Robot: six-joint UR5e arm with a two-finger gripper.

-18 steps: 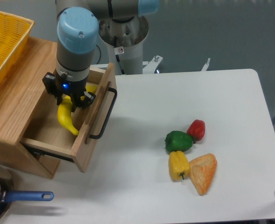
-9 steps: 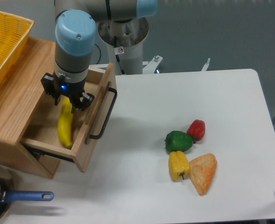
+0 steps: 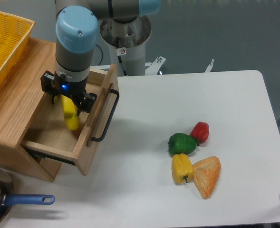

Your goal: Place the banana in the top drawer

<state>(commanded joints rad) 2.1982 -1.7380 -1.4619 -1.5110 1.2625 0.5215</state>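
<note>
The banana (image 3: 72, 119) shows as a blurred yellow shape inside the open top drawer (image 3: 48, 135), close to the front panel with the black bar handle (image 3: 107, 118). Its upper end is hidden under my gripper (image 3: 68, 100). The gripper hangs just above the drawer's inside, with its fingers spread on either side of the banana's top. The banana is blurred while the arm is sharp, so it looks loose and moving on its own.
A yellow mesh basket (image 3: 4, 45) sits on the wooden cabinet (image 3: 9, 114) at the back left. Red (image 3: 200, 131), green (image 3: 181, 143) and yellow (image 3: 181, 167) peppers and an orange wedge (image 3: 207, 175) lie at the table's right. A blue-handled pan (image 3: 16, 201) sits at the front left.
The banana hung from the gripper, then dropped lower into the drawer, and now stands blurred, higher up, between the gripper's fingers. The gripper has risen slightly.
</note>
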